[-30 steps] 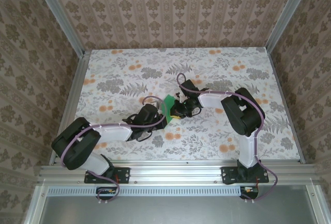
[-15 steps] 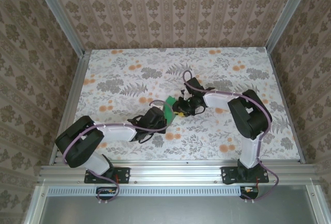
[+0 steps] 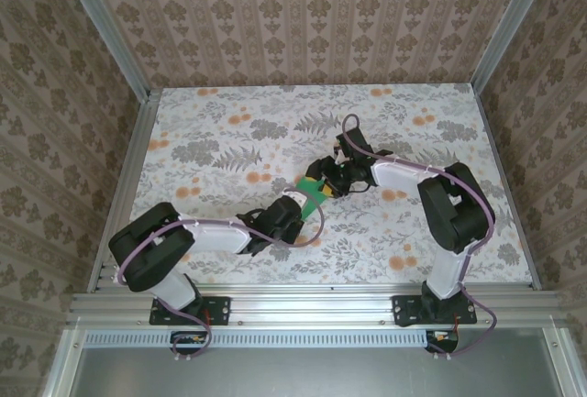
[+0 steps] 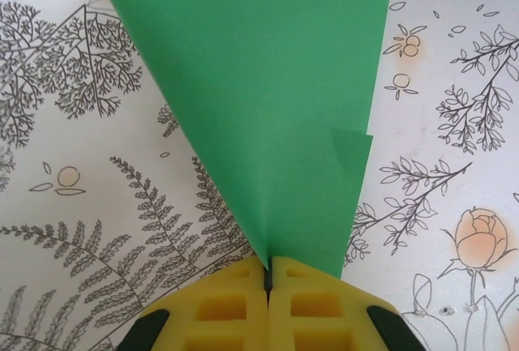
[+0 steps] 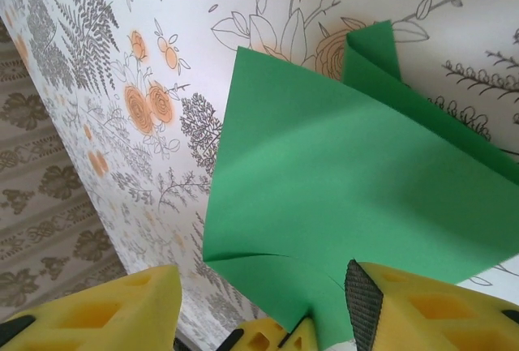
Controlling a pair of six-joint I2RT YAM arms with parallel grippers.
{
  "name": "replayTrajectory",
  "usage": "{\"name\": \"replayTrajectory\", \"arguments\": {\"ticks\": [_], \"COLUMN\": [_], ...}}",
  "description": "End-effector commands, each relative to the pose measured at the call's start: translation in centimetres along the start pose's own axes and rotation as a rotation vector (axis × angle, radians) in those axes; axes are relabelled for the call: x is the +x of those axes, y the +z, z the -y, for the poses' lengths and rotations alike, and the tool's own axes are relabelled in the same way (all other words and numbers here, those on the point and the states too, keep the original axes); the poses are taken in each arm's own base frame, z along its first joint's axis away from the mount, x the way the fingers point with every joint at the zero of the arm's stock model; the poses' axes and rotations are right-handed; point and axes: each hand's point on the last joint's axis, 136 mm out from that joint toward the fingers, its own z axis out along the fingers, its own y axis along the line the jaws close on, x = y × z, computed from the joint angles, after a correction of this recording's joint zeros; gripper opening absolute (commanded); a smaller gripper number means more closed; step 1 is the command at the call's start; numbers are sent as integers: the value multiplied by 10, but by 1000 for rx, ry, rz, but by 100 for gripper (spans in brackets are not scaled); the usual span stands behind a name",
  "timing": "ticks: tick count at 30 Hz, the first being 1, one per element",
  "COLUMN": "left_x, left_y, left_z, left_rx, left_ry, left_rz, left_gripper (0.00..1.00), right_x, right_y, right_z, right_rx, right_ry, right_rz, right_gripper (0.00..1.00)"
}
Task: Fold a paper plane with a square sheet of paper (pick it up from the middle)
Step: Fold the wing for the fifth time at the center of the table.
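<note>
Yellow foam pads (image 4: pixel 219 306) of the left gripper (image 4: pixel 268 276) are pressed together on the narrow tip of the folded sheet of paper (image 4: pixel 268 108), so this gripper holds it pinched. From the pads the bright-green sheet fans out wide, away from the wrist and over the table (image 4: pixel 454 83). We see a small folded flap (image 4: pixel 353 156) on one of its edges. The right gripper (image 5: pixel 255 306) stands with its jaws apart and clamps nothing. One of its yellow pads (image 5: pixel 105 306) is well clear of the sheet (image 5: pixel 340 197), while the sheet's near edge lies just beside the black face of the other finger; we cannot tell whether they touch. From above, the paper (image 3: pixel 315 192) sits a little right of the table's (image 3: pixel 211 140) middle, between the left gripper (image 3: pixel 295 209), reaching in from the near left, and the right gripper (image 3: pixel 330 180), reaching in from the right. Both wrists crowd the sheet and hide part of it. Purple cables (image 3: pixel 353 131) loop over the right arm (image 3: pixel 440 204). Wallpapered walls (image 3: pixel 303 12) and an aluminium frame (image 3: pixel 303 303) close the scene.
</note>
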Motion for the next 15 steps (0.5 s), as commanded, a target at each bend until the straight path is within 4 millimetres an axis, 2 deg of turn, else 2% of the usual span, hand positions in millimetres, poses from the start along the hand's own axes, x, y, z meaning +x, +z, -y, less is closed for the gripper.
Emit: {"name": "replayTrajectory", "arguments": {"ticks": [1, 8, 15], "left_x": [9, 11, 13], "left_y": [4, 4, 8], "left_z": [-7, -6, -5], "left_rx": [-43, -55, -88], "left_ry": [88, 129, 187], "left_rz": [-18, -32, -60], "left_gripper": [1, 0, 0], "right_x": [3, 16, 27], "right_y": [10, 28, 38], "right_z": [-9, -19, -10], "right_rx": [-27, -29, 60], "right_ry": [68, 89, 72], "right_rz": [-49, -132, -166], "right_gripper": [60, 60, 59]}}
